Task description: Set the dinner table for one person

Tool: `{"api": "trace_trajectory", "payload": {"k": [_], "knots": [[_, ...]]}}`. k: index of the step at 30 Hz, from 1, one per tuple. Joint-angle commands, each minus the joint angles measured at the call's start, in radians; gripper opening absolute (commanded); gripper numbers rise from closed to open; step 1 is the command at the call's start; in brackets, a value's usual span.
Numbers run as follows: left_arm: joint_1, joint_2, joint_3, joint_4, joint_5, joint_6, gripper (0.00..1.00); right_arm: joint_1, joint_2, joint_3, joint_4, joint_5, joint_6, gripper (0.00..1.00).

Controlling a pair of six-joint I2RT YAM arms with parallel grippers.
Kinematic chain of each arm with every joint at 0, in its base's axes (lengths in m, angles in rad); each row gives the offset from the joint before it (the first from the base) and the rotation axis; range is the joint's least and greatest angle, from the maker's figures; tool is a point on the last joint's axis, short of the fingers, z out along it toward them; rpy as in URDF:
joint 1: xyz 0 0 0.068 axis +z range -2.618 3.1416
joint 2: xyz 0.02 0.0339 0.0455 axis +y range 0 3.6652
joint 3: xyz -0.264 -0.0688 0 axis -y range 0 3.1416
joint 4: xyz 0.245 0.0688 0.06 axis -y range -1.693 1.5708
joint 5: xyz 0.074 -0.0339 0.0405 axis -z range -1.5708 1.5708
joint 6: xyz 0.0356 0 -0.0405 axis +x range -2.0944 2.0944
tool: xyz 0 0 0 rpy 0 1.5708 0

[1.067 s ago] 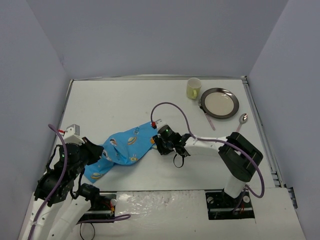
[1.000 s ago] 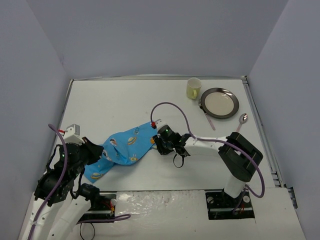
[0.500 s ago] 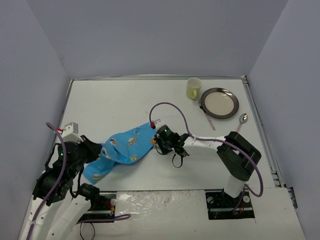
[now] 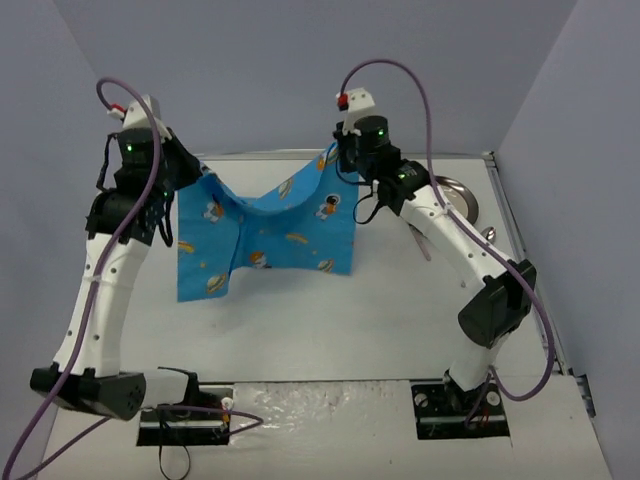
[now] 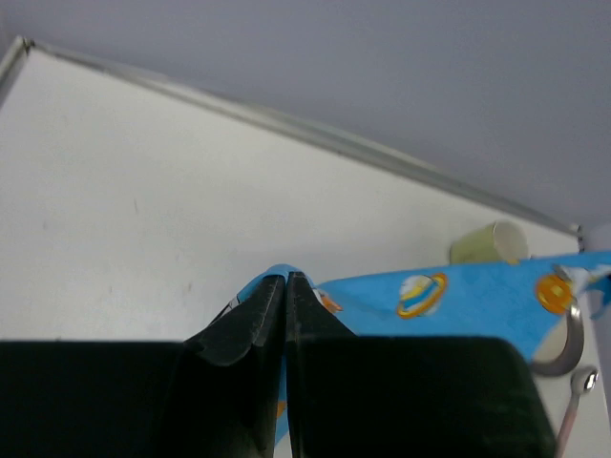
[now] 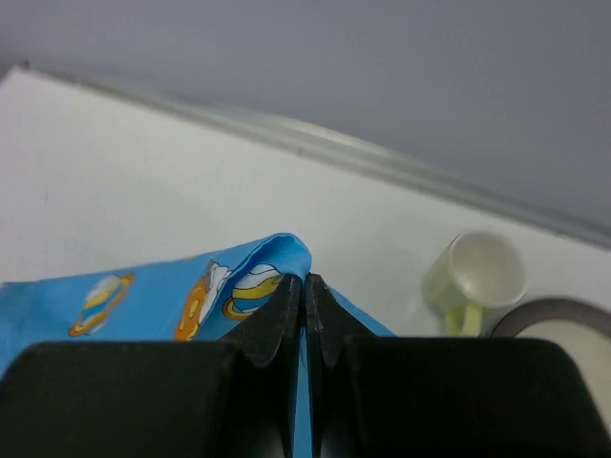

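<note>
Two robot arms stand at the near edge of the dinner table (image 4: 330,320), a flat white top with pale lavender walls (image 4: 300,70) around it. Both arms reach up high over the far half of the table and hold a blue space-print placemat (image 4: 268,232) between them like a sheet on a washing line.

The left gripper (image 5: 285,281) has its jaws pinched together on one upper corner of the cloth, with only a sliver of blue fabric showing at the tips. The right gripper (image 6: 305,282) is clamped the same way on the other upper corner.

The top edge of the cloth sags in a shallow curve between the two grips, which suggests the grippers are closer together than the cloth is wide. The rest hangs down open and mostly unfolded. I cannot tell whether its lower edge touches the tabletop.

Holding it by two corners looks like a way to let the cloth's own weight shake out the folds, so it can be laid flat as the base of the place setting.

The other pieces wait at the far right corner, out of the way. A pale yellow mug (image 6: 474,275) stands just beside a dark-rimmed plate (image 4: 463,203), which is partly hidden behind the right arm. A spoon (image 4: 487,236) lies near the plate, close to the table's right edge.

Most of the setting seems not yet done, since none of these pieces is on the cloth.
</note>
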State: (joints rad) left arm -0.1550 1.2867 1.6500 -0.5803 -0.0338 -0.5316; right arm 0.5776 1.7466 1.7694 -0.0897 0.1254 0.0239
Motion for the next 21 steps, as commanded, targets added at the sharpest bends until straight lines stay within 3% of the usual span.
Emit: {"api": "trace_trajectory", "payload": {"k": [1,4,6,8,11,13,15,21], "knots": [[0.132,0.157,0.305,0.117,0.171,0.061,0.0,-0.05,0.024,0.253,-0.03,0.043,-0.119,0.0],[0.213,0.181,0.389,0.158,0.298,0.08,0.0,-0.082,-0.002,0.285,-0.026,0.049,-0.146,0.0],[0.237,0.143,0.323,0.217,0.342,0.087,0.0,-0.087,-0.056,0.225,-0.005,0.059,-0.17,0.0],[0.247,0.068,0.159,0.311,0.37,0.077,0.0,-0.087,-0.132,0.087,0.074,0.06,-0.173,0.0],[0.25,-0.075,-0.206,0.464,0.375,0.043,0.0,-0.087,-0.232,-0.159,0.186,0.031,-0.142,0.0],[0.25,-0.132,-0.33,0.496,0.367,0.023,0.0,-0.086,-0.286,-0.315,0.237,0.011,-0.11,0.0],[0.25,-0.2,-0.558,0.509,0.363,-0.024,0.0,-0.079,-0.338,-0.507,0.277,-0.009,-0.055,0.0],[0.25,-0.29,-0.928,0.389,0.306,-0.085,0.0,-0.023,-0.384,-0.854,0.287,-0.004,0.115,0.0]]}}
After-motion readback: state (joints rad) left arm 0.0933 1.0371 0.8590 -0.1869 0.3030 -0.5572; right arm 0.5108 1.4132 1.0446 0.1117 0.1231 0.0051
